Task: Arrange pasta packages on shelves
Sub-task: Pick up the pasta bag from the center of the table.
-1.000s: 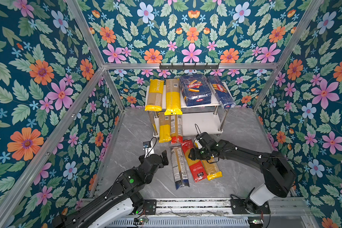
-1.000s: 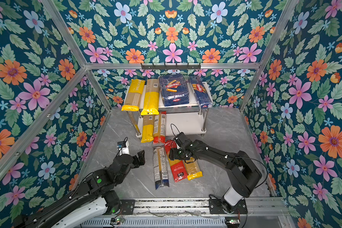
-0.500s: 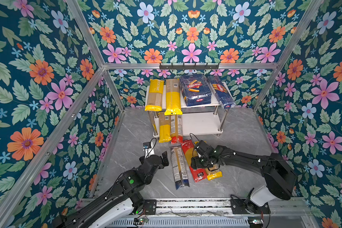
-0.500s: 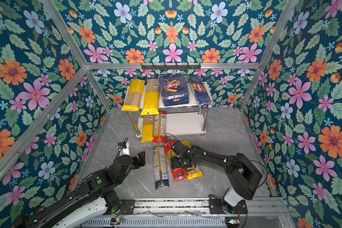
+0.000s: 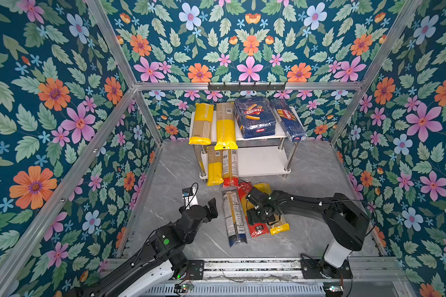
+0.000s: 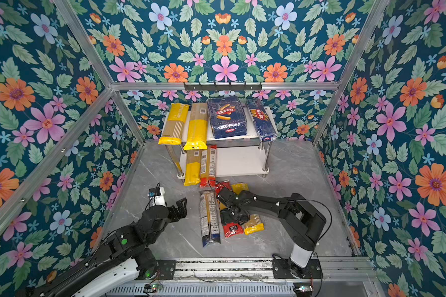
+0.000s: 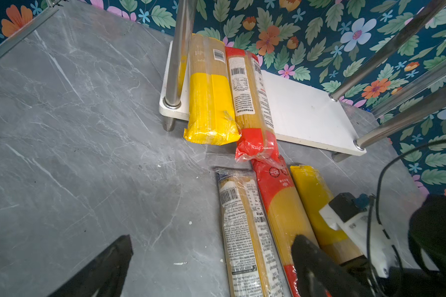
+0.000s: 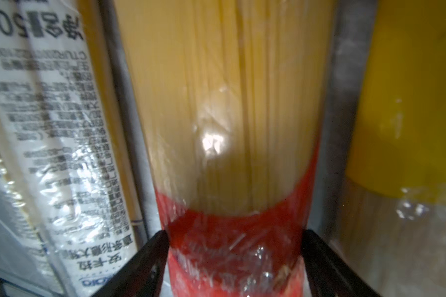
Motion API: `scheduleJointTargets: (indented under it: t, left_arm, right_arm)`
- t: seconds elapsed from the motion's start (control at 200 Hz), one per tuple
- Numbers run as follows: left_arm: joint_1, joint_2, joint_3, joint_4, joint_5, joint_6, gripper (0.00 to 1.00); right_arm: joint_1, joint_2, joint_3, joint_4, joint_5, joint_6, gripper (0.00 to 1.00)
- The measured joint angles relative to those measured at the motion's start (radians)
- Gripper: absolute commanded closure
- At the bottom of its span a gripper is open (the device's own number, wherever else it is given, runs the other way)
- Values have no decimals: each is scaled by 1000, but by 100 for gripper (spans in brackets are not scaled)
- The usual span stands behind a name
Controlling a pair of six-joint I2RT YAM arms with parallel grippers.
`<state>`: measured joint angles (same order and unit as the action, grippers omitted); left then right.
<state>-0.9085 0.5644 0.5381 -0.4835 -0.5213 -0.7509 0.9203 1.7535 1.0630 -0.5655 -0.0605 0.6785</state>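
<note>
Hidden: the middle of the long red-ended clear plastic spaghetti bag (image 5: 258, 227) and of the yellow-ended bag (image 5: 279, 225) beside it is covered by the right arm in both top views; the fingertips are not seen there.
Blurred: print on the clear blue-ended spaghetti bag (image 8: 62, 144) is soft in the right wrist view.
Right gripper (image 8: 234, 259): jaws are spread and set astride the red-ended bag, one black finger (image 8: 150, 259) at each flank; whether the pads press the film cannot be told.
Left gripper (image 7: 211, 267): fully spread, nothing between the fingers, held above the grey marble-patterned floor (image 7: 75, 154).
Floor packs: three long bags are laid side by side, just in front of the rack.
Rack: the small two-tier shelf of white boards and chrome posts (image 5: 265, 162) carries four packs on top, among them a wide dark-blue crinkled rigatoni bag (image 5: 255, 117); two long bags overhang the lower board.
</note>
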Motion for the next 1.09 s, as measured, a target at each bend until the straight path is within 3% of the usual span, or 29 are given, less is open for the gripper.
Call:
scheduleJointTargets:
  t: [0.3,0.455,0.585,0.89,1.095]
  left_arm:
    - [0,-21,-3,-10,0,0,0]
    - [0,-32,-3,-23,-3,0,0]
    - [0,-33,0,-33,-3,0,0]
    - [0,-23,22,-47,-3,0,0]
    - [0,-14,40,-48,-2,0,1]
  right_arm:
    - [39,88,84,-92,72,6,25]
    - [40,99,84,-103,78,14,62]
    - [40,59,66,-106,85,23,80]
    - [38,-61,-13,-77,60,23,96]
    - [24,-162,-68,-88,-21,18,100]
